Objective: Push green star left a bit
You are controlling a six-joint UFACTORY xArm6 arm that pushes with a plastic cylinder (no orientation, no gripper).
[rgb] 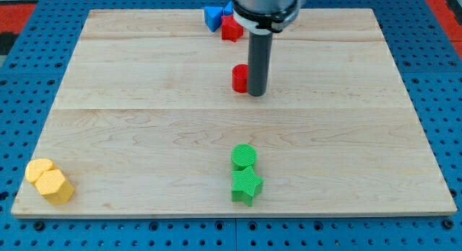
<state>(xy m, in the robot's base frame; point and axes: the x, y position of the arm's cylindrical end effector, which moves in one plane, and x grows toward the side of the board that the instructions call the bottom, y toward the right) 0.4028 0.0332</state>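
The green star (246, 185) lies near the view's bottom, at the board's middle. A green round block (244, 156) touches it just above. My tip (256, 94) rests on the board well above both, in the upper middle. A small red block (240, 78) sits right against the rod's left side. The rod stands upright and hides part of that red block.
A blue block (212, 17) and a red block (231, 27) sit together at the view's top, beside the arm's body (265, 6). Two yellow blocks (49, 182) lie at the bottom left corner. The wooden board (144, 114) is bordered by blue pegboard.
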